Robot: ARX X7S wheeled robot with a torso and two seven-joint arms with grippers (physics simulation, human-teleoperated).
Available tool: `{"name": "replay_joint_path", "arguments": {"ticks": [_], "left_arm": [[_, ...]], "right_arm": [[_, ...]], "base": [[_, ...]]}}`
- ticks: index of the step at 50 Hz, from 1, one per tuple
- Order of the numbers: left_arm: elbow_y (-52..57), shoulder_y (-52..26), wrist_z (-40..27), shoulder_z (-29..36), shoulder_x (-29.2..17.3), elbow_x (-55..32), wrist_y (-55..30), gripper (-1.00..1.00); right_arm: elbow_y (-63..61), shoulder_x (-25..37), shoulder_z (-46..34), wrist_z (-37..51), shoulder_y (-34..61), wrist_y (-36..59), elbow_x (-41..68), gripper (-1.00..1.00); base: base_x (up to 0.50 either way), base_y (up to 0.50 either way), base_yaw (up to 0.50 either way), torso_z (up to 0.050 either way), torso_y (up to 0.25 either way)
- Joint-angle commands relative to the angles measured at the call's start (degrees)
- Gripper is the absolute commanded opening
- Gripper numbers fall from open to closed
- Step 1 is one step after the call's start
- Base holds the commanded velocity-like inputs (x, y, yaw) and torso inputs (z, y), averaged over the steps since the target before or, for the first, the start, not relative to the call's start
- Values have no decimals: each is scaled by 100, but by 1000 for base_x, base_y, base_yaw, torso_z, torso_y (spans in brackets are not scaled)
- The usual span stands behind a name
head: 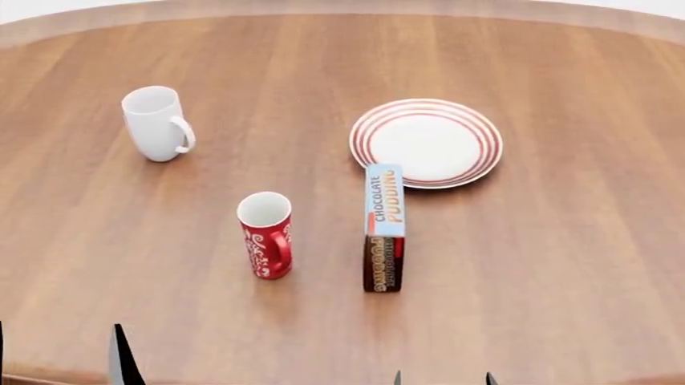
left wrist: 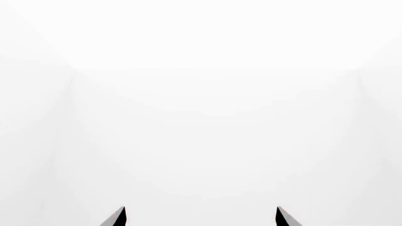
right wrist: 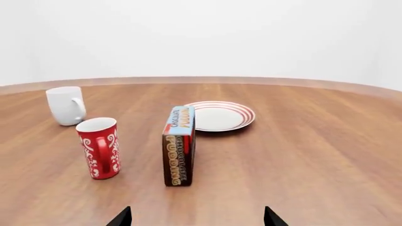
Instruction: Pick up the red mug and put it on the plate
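Note:
The red mug with a white pattern stands upright near the table's front, handle toward me; it also shows in the right wrist view. The plate with red rings lies farther back and to the right, also in the right wrist view. My right gripper is open and empty, low at the table's near edge, its tips just showing in the head view. My left gripper is open and empty, facing only white wall; one of its fingers shows at the front left.
A chocolate pudding box stands on edge between the red mug and the plate, clear of the plate's near rim. A plain white mug stands at the back left. The round wooden table has its far edge at the top.

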Motion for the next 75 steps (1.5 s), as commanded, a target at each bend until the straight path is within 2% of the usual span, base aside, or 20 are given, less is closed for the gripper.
{"name": "replay_joint_path", "arguments": {"ticks": [1,18,30,42,57,75], "left_arm": [[5,-62,-203,227,-114,-39,0,100],[42,5,37,34,-15,-77,1,100],[88,139,561,-417,229,-117,2,100],[80,326,1597,-1284,743,-169,2,100],[54,454,3407,-2744,1683,-259,2,100],[82,458,3427,-2770,1699,-262,2,100]], "right_arm": [[14,35,-48,42,9,-8,29,100],[7,88,-115,103,31,24,67,100],[68,113,-148,134,49,-22,100,100],[55,143,-186,171,57,-17,133,100],[35,179,-229,221,62,-15,170,100],[-3,216,-267,273,33,-66,228,100]], "base": [[0,184,0,0,0],[0,185,0,0,0],[0,184,0,0,0],[0,186,0,0,0],[0,186,0,0,0],[0,25,0,0,0]]}}
